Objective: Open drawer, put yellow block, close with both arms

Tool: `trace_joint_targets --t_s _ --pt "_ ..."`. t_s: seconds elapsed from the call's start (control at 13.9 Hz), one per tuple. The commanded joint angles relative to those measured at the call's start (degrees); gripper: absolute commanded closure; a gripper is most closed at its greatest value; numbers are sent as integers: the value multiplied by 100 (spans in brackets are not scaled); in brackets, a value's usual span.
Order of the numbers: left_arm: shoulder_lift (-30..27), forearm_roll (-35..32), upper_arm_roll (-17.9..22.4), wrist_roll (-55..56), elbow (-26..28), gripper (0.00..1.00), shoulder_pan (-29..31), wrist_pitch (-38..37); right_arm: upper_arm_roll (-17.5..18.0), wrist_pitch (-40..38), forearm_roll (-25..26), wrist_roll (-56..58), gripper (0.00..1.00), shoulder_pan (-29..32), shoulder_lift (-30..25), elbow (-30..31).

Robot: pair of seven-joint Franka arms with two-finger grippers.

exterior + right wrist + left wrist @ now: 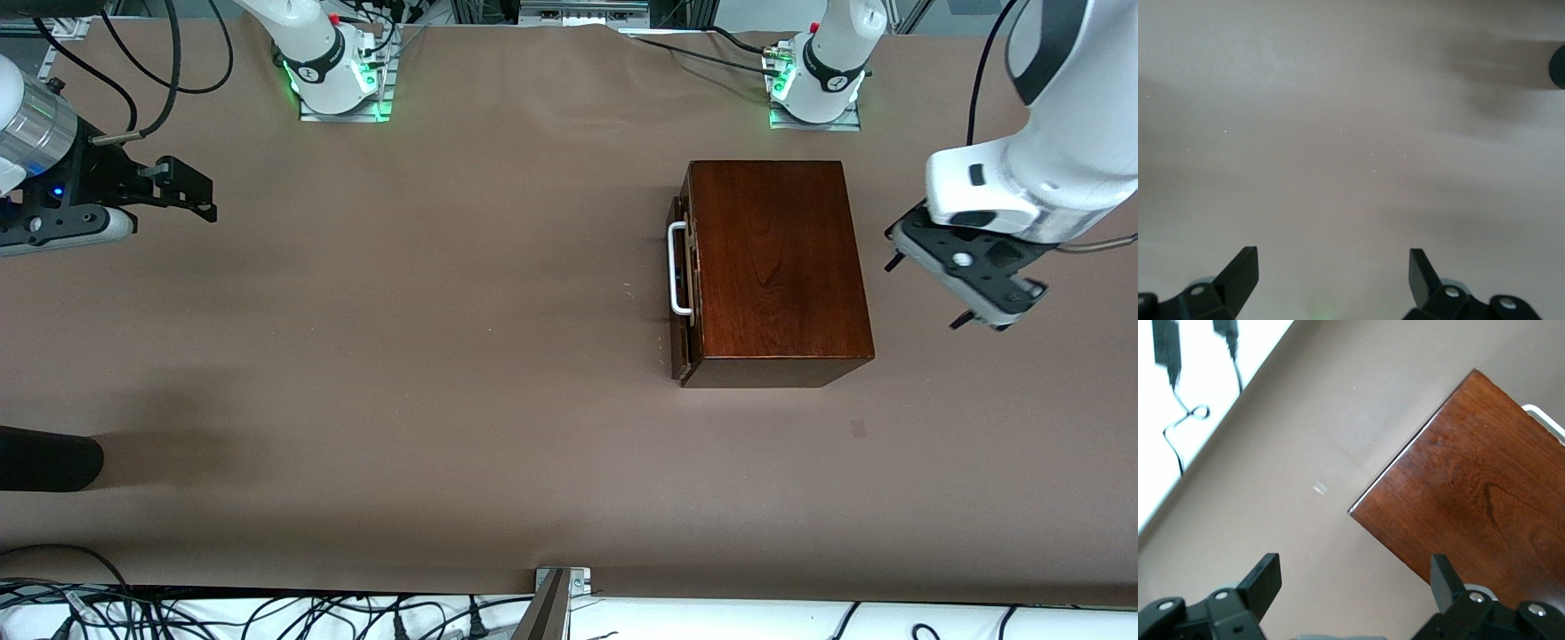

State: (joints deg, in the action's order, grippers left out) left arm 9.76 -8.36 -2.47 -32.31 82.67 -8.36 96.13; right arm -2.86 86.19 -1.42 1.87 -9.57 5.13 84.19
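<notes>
Brown table (444,356): drawer (683,284) seen shut in box (773,267). Left gripper (925,289) at box's 3 o'clock, right gripper (191,191) at 9; jaws wide.

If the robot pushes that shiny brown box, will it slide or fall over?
Probably slide. The wooden box is low, wide and flat on the table, so tipping seems unlikely. It looks like solid wood, so likely heavy for its size and stiff. Its glossy top may be slippery for a hand to grip; the white handle looks easier to hold.
</notes>
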Motion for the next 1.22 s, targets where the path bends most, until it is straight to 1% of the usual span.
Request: trace_joint_targets --t_s 0.0,0.07,0.14,0.22,0.29,0.36,0.5,0.94,1.15 --pt "-624 124 -25 1528 706 0 150 204 22 -93 81 -73 0 -10 40 -131" --pt "-712 220 36 2022 741 0 151 195 22 -93 81 -73 0 -10 40 -131" --pt "-808 282 115 2219 785 0 168 108 22 -93 81 -73 0 -10 40 -131" --pt "-931 370 124 2255 968 0 334 29 22 -93 81 -73 0 -10 40 -122" --pt "-1106 701 133 2352 1214 0 631 28 22 -93 81 -73 0 -10 40 -131" --pt "-1291 922 133 2587 1503 0 712 46 22 -93 81 -73 0 -10 40 -131" --pt "-1529 819 133 3123 1743 0 713 55 22 -93 81 -73 0 -10 40 -131" --pt "-1521 836 238 2941 1761 0 599 -138 22 -102 81 -73 0 -10 49 -122" --pt "-1521 898 361 2933 1743 0 529 -156 22 -93 81 -73 0 -10 40 -122"
